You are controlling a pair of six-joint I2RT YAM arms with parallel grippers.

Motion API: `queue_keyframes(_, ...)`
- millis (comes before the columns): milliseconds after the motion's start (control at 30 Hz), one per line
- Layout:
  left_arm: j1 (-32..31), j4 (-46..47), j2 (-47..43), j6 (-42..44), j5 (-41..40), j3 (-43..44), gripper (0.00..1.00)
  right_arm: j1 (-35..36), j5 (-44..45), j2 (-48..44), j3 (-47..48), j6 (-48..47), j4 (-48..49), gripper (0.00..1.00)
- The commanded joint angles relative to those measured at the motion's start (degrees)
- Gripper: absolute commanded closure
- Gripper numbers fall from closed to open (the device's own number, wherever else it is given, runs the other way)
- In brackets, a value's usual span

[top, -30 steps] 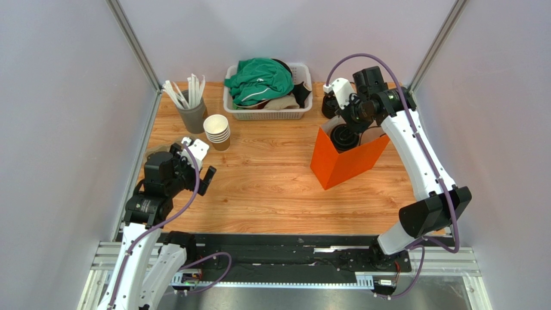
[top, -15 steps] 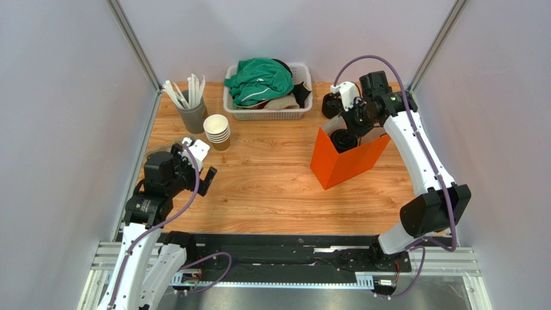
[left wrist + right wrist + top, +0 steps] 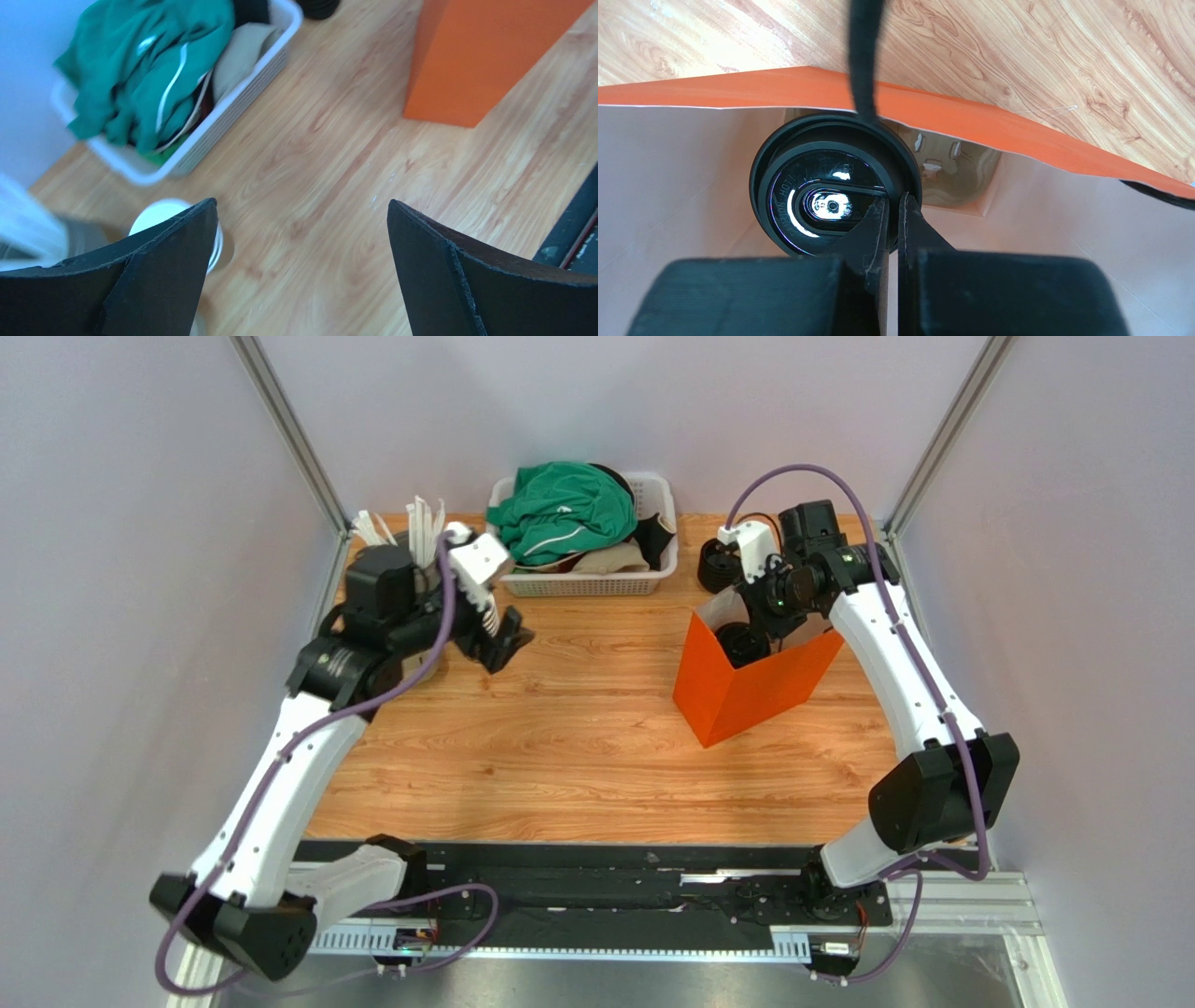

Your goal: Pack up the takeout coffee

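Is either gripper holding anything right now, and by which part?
The right gripper pinches the rim of the takeout coffee's round black plastic lid, inside the orange paper bag. The left gripper is open, empty.

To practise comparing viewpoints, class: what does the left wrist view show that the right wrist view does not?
Only left wrist: white basket of green cloth, stacked lidless cups, the open left pincer. Only right wrist: the takeout coffee inside the orange bag, the right pincer closed on its lid rim. Both: that bag and the wooden table.
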Motion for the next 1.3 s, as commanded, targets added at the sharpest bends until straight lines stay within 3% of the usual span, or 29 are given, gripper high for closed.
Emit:
queue_keyframes(0, -9.1, 8.6, 9.0, -5.0, -3.3, 6.1, 0.01, -0.8, -0.8, -3.6, -0.5, 2.1, 4.1, 1.00)
queue_keyframes(400, -19.8, 11.3, 35.8, -10.2, -0.5, 32.8, 0.01, -1.9, -1.2, -6.6, -2.0, 3.5, 5.2, 1.00)
queue_keyframes(700, -23.9, 9.8, 47.8, -11.9, 1.0, 43.4, 0.01, -1.8, -1.8, -8.3, -3.7, 3.7, 5.5, 1.00)
queue_keyframes(1167, -25.2, 6.6, 51.3, -11.5, 5.4, 42.6, 0.01, -1.7, -2.6, -9.0, -4.3, 2.8, 1.9, 1.00)
queue_keyframes(1267, -25.3, 6.5, 52.1, -11.7, 5.1, 42.6, 0.05, -1.7, -2.0, -8.7, -5.7, 2.9, 2.5, 1.00)
